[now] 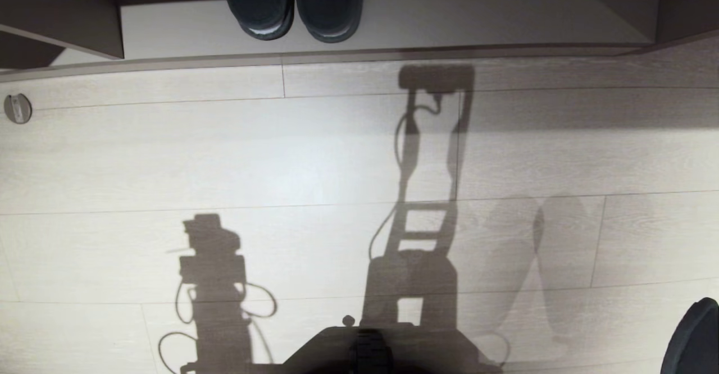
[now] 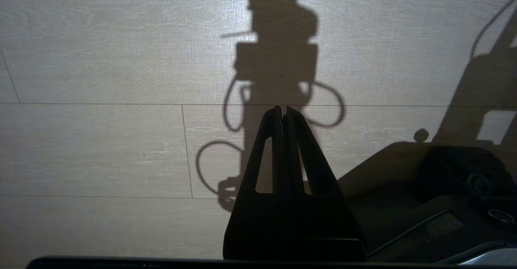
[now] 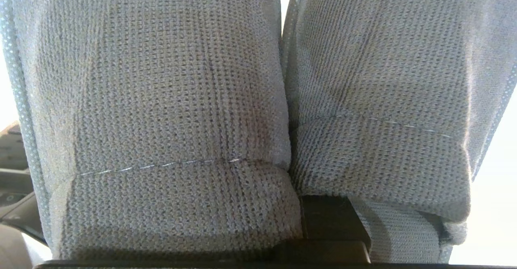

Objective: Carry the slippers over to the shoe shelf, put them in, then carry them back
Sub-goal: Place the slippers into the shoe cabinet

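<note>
Close up in my right wrist view, the slippers (image 3: 161, 99) fill almost everything: two grey-blue, finely ribbed fabric bands side by side, touching along their inner edges. My right gripper (image 3: 327, 220) shows only as a dark piece low between them, its fingers pressed together and clamped on the slippers. My left gripper (image 2: 282, 109) hangs over the pale plank floor (image 1: 168, 155), its fingertips closed together and holding nothing. In the head view the shoe shelf (image 1: 505, 23) runs along the far side of the floor. A darker, glossier pair of sandals (image 1: 295, 9) sits on its floor board, left of the middle, with their rounded toes near the board's front edge.
</note>
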